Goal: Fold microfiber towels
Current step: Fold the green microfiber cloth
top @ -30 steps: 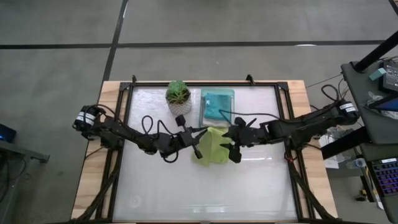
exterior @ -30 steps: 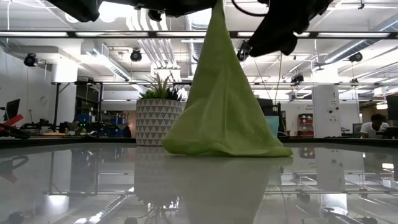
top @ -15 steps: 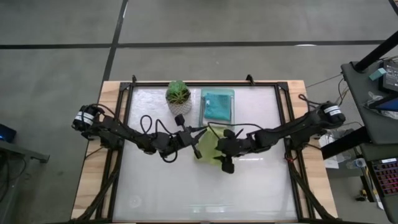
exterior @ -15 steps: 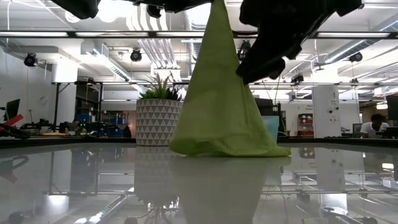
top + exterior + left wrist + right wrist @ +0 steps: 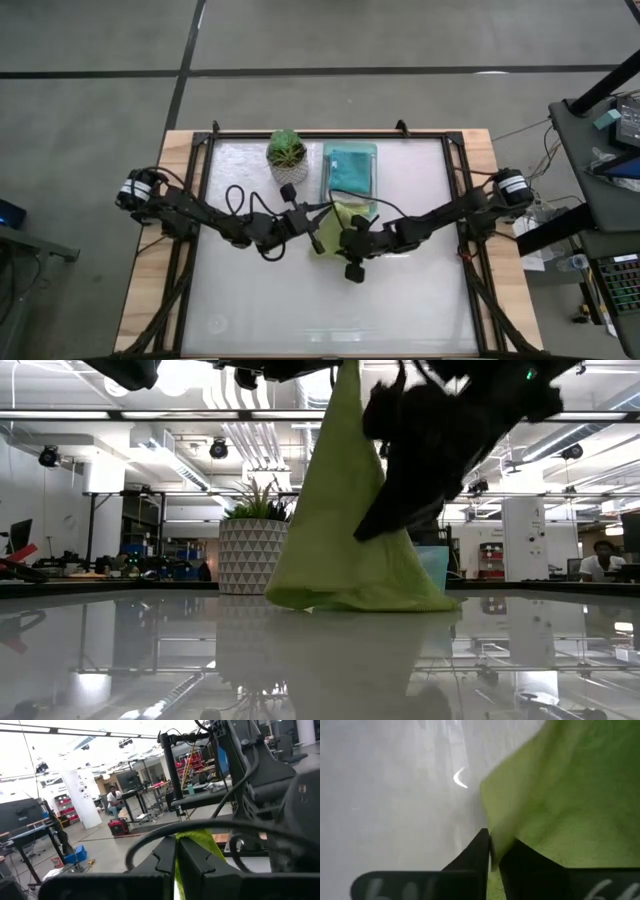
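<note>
Your left tool (image 5: 318, 232) is clamped on the top corner of the lime green towel (image 5: 345, 550), holding it up in a cone whose hem rests on the worktop (image 5: 260, 300). Your right tool (image 5: 494, 854) is pinched on the towel's edge well below the left tool.

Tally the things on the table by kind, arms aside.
Microfiber towels: 2, a lime green towel and a teal towel
Mint-green tray: 1
Potted plant: 1
Total: 4
</note>
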`<state>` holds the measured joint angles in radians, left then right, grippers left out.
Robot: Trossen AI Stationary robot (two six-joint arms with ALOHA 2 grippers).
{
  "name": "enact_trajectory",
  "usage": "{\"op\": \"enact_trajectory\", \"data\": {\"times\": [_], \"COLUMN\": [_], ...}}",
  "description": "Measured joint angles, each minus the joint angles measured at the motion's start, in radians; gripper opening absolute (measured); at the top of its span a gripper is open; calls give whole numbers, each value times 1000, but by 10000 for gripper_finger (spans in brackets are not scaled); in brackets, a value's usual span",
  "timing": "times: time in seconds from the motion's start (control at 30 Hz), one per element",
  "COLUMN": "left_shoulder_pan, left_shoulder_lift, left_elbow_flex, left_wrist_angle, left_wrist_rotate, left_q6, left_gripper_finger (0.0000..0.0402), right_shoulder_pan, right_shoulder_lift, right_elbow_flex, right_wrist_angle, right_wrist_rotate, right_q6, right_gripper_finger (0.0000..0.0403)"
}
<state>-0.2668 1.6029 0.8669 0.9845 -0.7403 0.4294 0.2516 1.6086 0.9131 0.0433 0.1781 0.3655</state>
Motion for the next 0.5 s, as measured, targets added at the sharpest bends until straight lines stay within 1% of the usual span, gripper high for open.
{"op": "enact_trajectory", "data": {"times": [0.13, 0.27, 0.33, 0.4, 0.5], "left_shoulder_pan": [-11, -50, -74, -98, -139], "left_shoulder_lift": [-25, -88, -127, -169, -228], "left_elbow_flex": [-4, -8, -8, -8, -8], "left_wrist_angle": [-8, -88, -160, -216, -259], "left_wrist_rotate": [-16, -145, -178, -178, -178], "left_q6": [-3, 2, 1, -4, -4], "left_gripper_finger": [0, 0, 0, 0, 0], "right_shoulder_pan": [6, 13, 21, 27, 28], "right_shoulder_lift": [-110, -264, -336, -396, -457], "right_elbow_flex": [1, 25, 44, 69, 122], "right_wrist_angle": [-71, -218, -284, -332, -355], "right_wrist_rotate": [5, 6, 5, 3, -3], "right_q6": [-17, -16, -9, -10, -21], "right_gripper_finger": [11, 8, 8, 8, 8]}}
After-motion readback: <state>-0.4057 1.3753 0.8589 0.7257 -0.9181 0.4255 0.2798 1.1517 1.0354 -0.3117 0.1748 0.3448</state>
